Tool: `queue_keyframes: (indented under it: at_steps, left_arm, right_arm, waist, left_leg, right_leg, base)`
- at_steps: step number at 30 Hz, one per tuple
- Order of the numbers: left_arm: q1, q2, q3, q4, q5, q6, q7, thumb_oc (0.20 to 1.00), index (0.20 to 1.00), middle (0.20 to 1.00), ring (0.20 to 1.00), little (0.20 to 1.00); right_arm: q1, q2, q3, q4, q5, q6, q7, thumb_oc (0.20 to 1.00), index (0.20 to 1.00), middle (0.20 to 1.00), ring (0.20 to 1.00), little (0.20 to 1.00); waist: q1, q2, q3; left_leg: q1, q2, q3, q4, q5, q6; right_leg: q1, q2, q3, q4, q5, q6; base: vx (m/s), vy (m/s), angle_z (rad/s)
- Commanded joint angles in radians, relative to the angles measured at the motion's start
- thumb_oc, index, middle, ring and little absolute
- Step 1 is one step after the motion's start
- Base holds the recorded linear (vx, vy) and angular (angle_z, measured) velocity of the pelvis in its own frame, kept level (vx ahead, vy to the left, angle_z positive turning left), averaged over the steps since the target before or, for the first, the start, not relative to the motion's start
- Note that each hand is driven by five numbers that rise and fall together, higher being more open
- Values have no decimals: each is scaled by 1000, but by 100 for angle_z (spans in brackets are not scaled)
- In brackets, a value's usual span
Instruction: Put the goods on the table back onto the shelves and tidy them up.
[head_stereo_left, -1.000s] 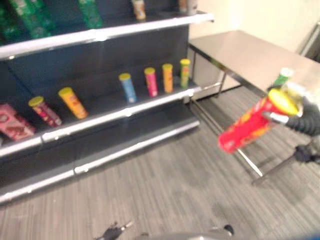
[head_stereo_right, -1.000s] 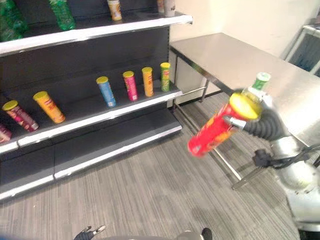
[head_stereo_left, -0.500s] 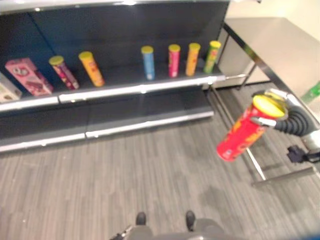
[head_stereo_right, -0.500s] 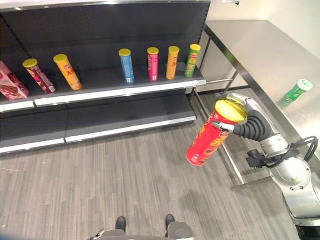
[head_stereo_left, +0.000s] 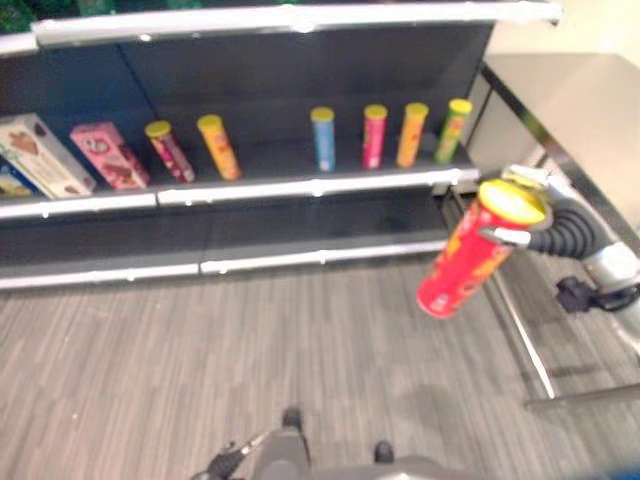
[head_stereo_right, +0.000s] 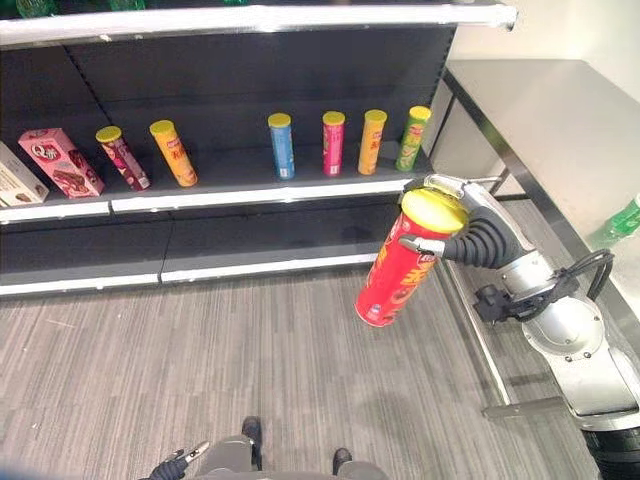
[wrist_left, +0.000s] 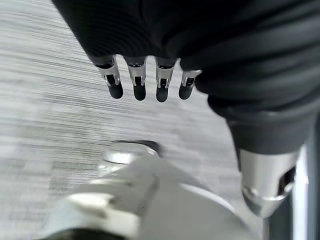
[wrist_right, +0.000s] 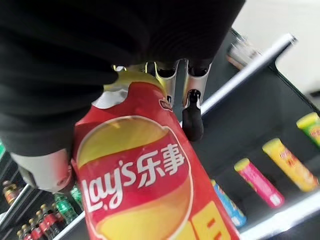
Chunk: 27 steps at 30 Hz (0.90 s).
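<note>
So I've got the red chip can (head_stereo_right: 397, 262) in my right hand (head_stereo_right: 447, 215), fingers wrapped round the top end near the yellow lid, can tilted with its bottom pointing down and to my left. It's hanging in the air over the grey striped floor (head_stereo_right: 200, 360), just off the right front corner of the shelf unit and near the left edge of the steel desk (head_stereo_right: 560, 120). From the right wrist cam I can see the fingers (wrist_right: 192, 107) curled over the can, with the shelf rail past them.

The middle shelf (head_stereo_right: 240, 190) is where the other cans are. From my left: a pink box (head_stereo_right: 60, 160), a dark red can (head_stereo_right: 122, 157) and an orange can (head_stereo_right: 172, 152), both upright, then a gap, then a blue can (head_stereo_right: 282, 146), pink can (head_stereo_right: 332, 144), orange-yellow can (head_stereo_right: 370, 141) and green can (head_stereo_right: 410, 138) standing in a row close to the right end. That gap between the orange one and the blue one is the widest bare stretch of shelf. The bottom shelf (head_stereo_right: 260, 235) under it is bare along its front rail.

There's a green bottle (head_stereo_right: 622, 220) standing on the desk way over on my right.

My left hand (wrist_left: 150, 82) is down low, fingers straight and relaxed, holding nothing, floor behind it.
</note>
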Motion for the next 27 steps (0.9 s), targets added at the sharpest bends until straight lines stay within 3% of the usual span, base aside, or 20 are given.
queue_keyframes:
  at_steps: [1,4,5,7,9,11,12,13,14,15,16,17,18,19,20,23,25,27]
  left_arm:
    - [16,23,-3,-18,-122,-16,19,1000,1000,1000,1000,1000]
    - [14,26,27,-10,-167,-18,29,1000,1000,1000,1000,1000]
    - [30,23,52,5,-179,-16,24,1000,1000,1000,1000,1000]
    - [35,24,62,22,-171,-6,9,1000,1000,1000,1000,1000]
    - [27,40,42,21,-110,-5,9,1000,1000,1000,1000,1000]
    - [14,69,-20,4,16,-7,15,1000,1000,1000,1000,1000]
    - [14,79,-53,-9,60,-9,14,1000,1000,1000,1000,1000]
    - [13,79,-52,-9,60,-9,14,1000,1000,1000,1000,1000]
    - [17,98,-100,-20,136,0,20,1000,1000,1000,1000,1000]
    - [16,98,-100,-20,137,0,20,1000,1000,1000,1000,1000]
    - [19,101,-108,-18,145,2,16,1000,1000,1000,1000,1000]
    - [17,104,-110,-15,152,6,11,1000,1000,1000,1000,1000]
    - [14,97,-117,-13,159,2,0,1000,1000,1000,1000,1000]
    - [14,97,-117,-13,159,2,0,1000,1000,1000,1000,1000]
    - [15,86,-132,-9,170,0,-9,1000,1000,1000,1000,1000]
    - [12,65,-157,-3,193,0,-24,1000,1000,1000,1000,1000]
    - [-1,57,-181,-7,229,-8,-25,1000,1000,1000,1000,1000]
    - [-16,60,-210,-22,263,-16,-27,1000,1000,1000,1000,1000]
  right_arm:
    - [-27,-20,-46,-65,12,-22,-64,200,200,200,200,200]
    - [-22,4,-32,-70,-13,-16,-78,200,200,200,200,200]
    - [4,35,-24,-82,-31,-8,-68,200,200,200,200,200]
    - [26,90,-11,-87,-62,7,-51,200,200,200,200,200]
    - [23,128,16,-79,-84,15,-36,200,200,200,200,200]
    - [-21,152,54,-62,-95,16,-41,200,200,200,200,200]
    - [-36,157,65,-59,-94,16,-44,200,200,200,200,200]
    - [-37,156,65,-58,-94,16,-44,200,200,200,200,200]
    - [-71,171,93,-46,-85,17,-44,200,200,200,200,200]
    - [-72,171,93,-46,-85,17,-44,200,200,200,200,200]
    - [-77,175,97,-48,-83,19,-42,200,200,200,200,200]
    - [-73,167,94,-50,-78,13,-41,200,200,200,200,200]
    - [-53,151,72,-58,-71,11,-33,200,200,200,200,200]
    - [-53,151,72,-58,-71,11,-33,200,200,200,200,200]
    - [-42,139,55,-61,-61,8,-34,200,200,200,200,200]
    - [-30,132,54,-58,-54,4,-37,200,200,200,200,200]
    - [-16,129,49,-60,-63,2,-39,200,200,200,200,200]
    - [8,141,42,-67,-71,1,-46,200,200,200,200,200]
  waist:
    - [57,-12,-28]
    - [77,-5,-40]
    - [93,-2,-57]
    - [92,-3,-77]
    - [84,-13,-86]
    - [76,-17,-79]
    - [72,-13,-69]
    - [74,-12,-70]
    - [67,1,-47]
    - [66,3,-47]
    - [60,9,-41]
    - [50,15,-30]
    - [19,26,-15]
    - [19,26,-16]
    - [-3,17,-2]
    - [-29,-3,-2]
    - [-48,-12,4]
    - [-46,-30,-4]
  left_leg:
    - [-42,19,-39,-81,54,3]
    - [-98,20,-57,-112,79,-18]
    - [-86,24,-75,-91,113,-22]
    - [-85,8,-75,-17,124,-11]
    - [-48,-19,-62,4,116,16]
    - [18,-52,-38,-5,84,63]
    - [54,-69,-26,-8,65,82]
    - [53,-67,-25,-8,67,83]
    - [135,-83,9,-25,32,112]
    - [134,-83,9,-26,34,113]
    - [168,-81,14,-41,23,120]
    - [197,-78,13,-54,15,121]
    - [241,-84,-4,-78,6,118]
    - [240,-83,-5,-78,6,118]
    - [289,-107,-15,-101,-9,114]
    - [333,-143,-36,-112,-38,109]
    - [357,-158,-57,-112,-57,114]
    - [375,-170,-63,-111,-81,118]
  right_leg:
    - [17,-35,54,59,-60,60]
    - [78,-62,84,66,-95,77]
    - [102,-90,114,78,-98,92]
    - [102,-133,133,131,-79,109]
    - [47,-161,163,268,7,110]
    - [-20,-187,174,423,141,92]
    - [-42,-220,146,500,195,77]
    - [-44,-218,148,498,198,78]
    - [-95,-286,56,610,269,57]
    - [-94,-285,56,606,273,57]
    - [-131,-280,33,648,276,56]
    - [-180,-241,21,663,228,50]
    - [-252,-116,-3,603,92,41]
    - [-252,-115,-3,602,93,41]
    - [-283,-31,-24,460,53,58]
    - [-306,45,-39,227,104,86]
    - [-326,76,-3,195,150,98]
    - [-257,68,11,159,127,67]
  base:
    - [400,281,-2]
    - [506,400,-30]
    - [611,603,-42]
    - [539,612,-65]
    - [390,498,-53]
    - [329,450,-41]
    - [219,306,-36]
    - [301,523,-22]
    - [193,368,-15]
    - [276,466,-28]
    - [156,184,-29]
    - [344,286,-49]
    - [267,182,-32]
    - [376,174,-19]
    - [276,86,43]
    - [281,73,39]
    - [203,37,36]
    - [192,-25,71]
